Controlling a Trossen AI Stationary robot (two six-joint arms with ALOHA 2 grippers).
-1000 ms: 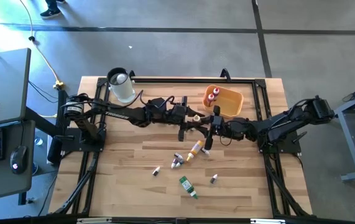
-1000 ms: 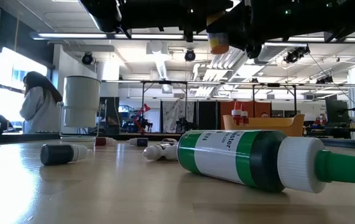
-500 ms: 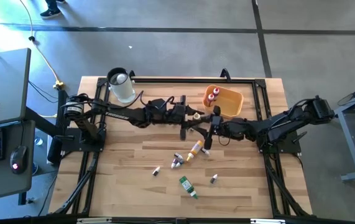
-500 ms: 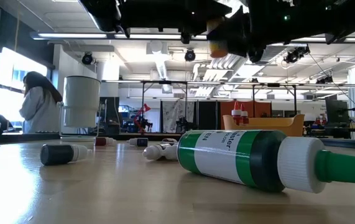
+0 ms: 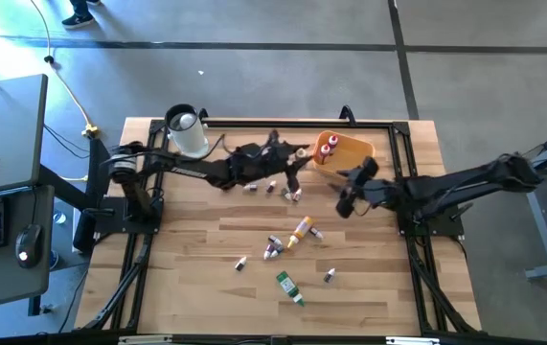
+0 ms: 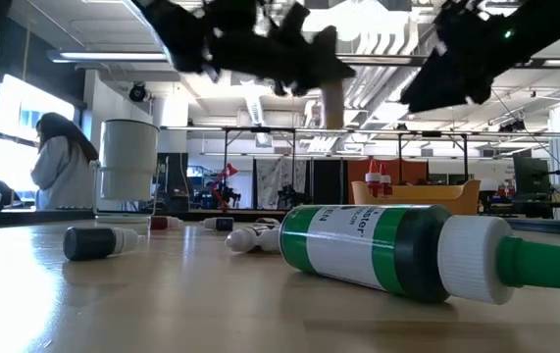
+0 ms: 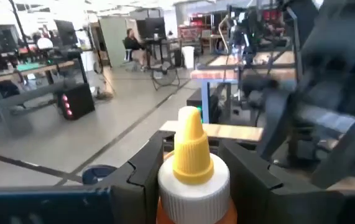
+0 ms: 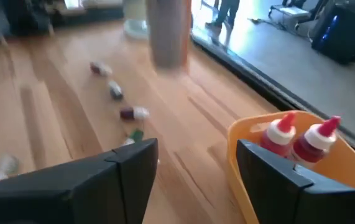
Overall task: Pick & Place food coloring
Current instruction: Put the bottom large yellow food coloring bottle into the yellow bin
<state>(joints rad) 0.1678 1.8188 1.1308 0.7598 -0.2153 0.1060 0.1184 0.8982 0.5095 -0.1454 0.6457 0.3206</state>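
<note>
Orange bottle (image 7: 193, 180) clamped in left gripper (image 5: 299, 156).

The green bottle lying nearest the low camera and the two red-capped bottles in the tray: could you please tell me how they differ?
The green bottle lies on its side on the bare table; the two red-capped bottles stand upright in the orange tray. Its label is banded green and white and its tip is green; theirs are red caps on white collars. It lies alone; they stand side by side. All have pointed dropper tips.
</note>
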